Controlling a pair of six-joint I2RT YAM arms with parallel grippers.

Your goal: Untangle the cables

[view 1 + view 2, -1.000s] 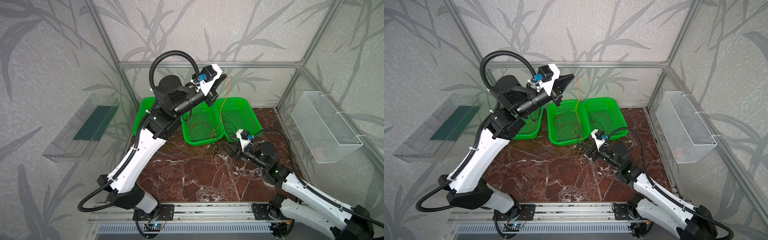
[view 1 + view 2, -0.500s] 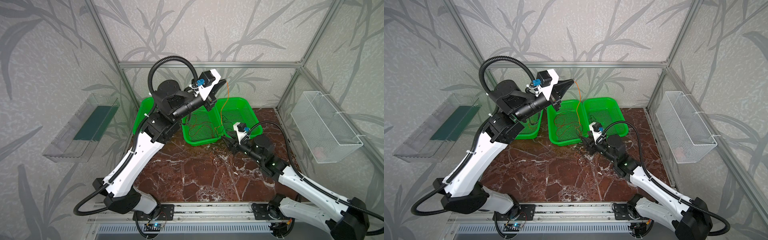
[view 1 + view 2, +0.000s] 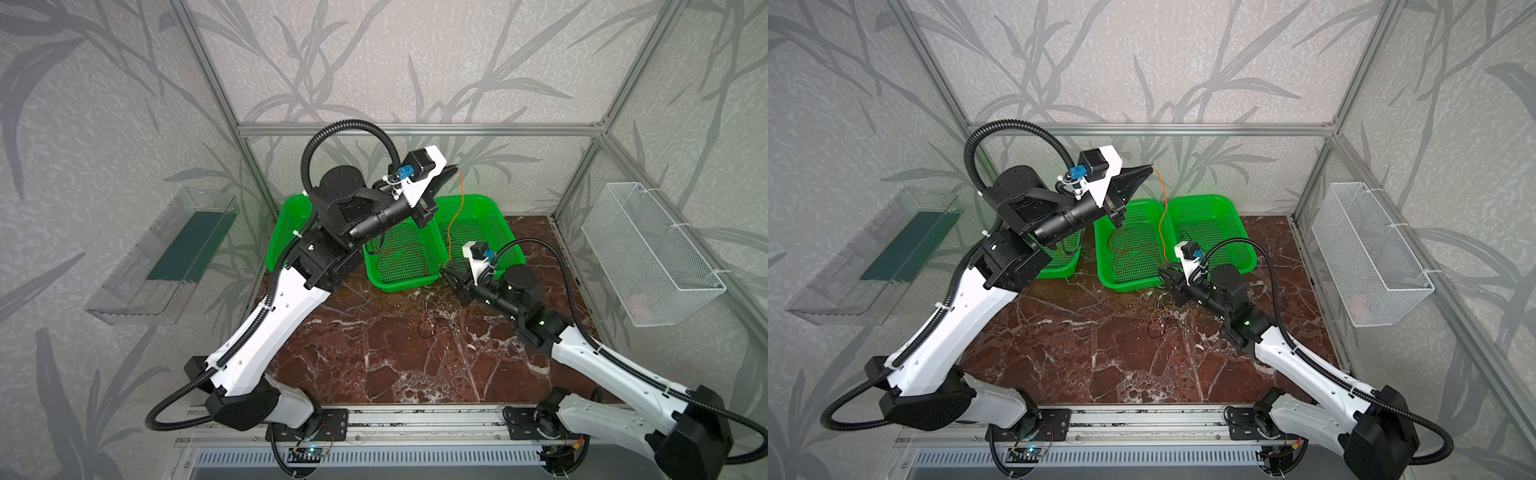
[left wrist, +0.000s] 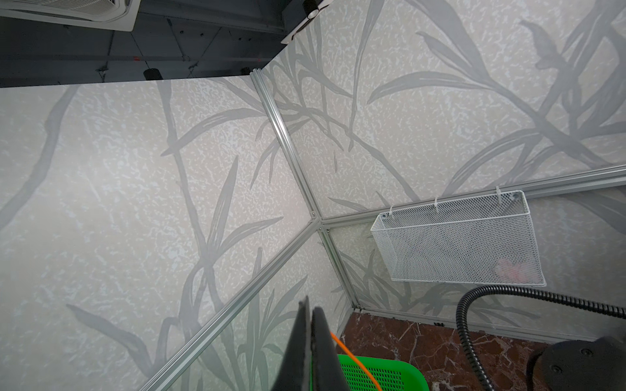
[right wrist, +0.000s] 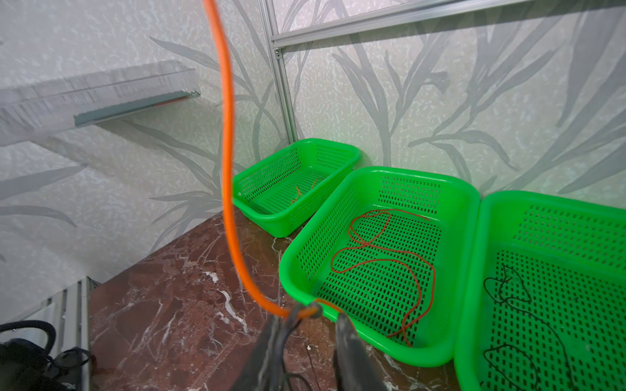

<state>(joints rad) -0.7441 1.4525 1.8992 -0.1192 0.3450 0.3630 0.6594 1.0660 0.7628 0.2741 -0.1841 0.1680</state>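
The left gripper [image 3: 454,169] is up high by the back wall, pinched tight on one end of an orange cable [image 3: 457,207]. I'd say that is so the strand hangs free and draws out of the tangle [image 3: 436,319] of thin cables lying on the marble table [image 3: 374,365] in front of the green baskets. The cable drops in a long curve to the right gripper [image 5: 311,318], low by the front rim of the middle basket [image 5: 342,199]. There it crosses the fingertips; the jaws stand a little apart, and I can't tell that they clamp it. The reason seems to be to steady the lower end while the knot loosens. A red cable [image 5: 382,252] lies alone in that basket and a black one [image 5: 508,294] in the next. Compared with a second ago, the right gripper has moved only slightly closer to the basket and narrowed its jaws, while the left has barely shifted.
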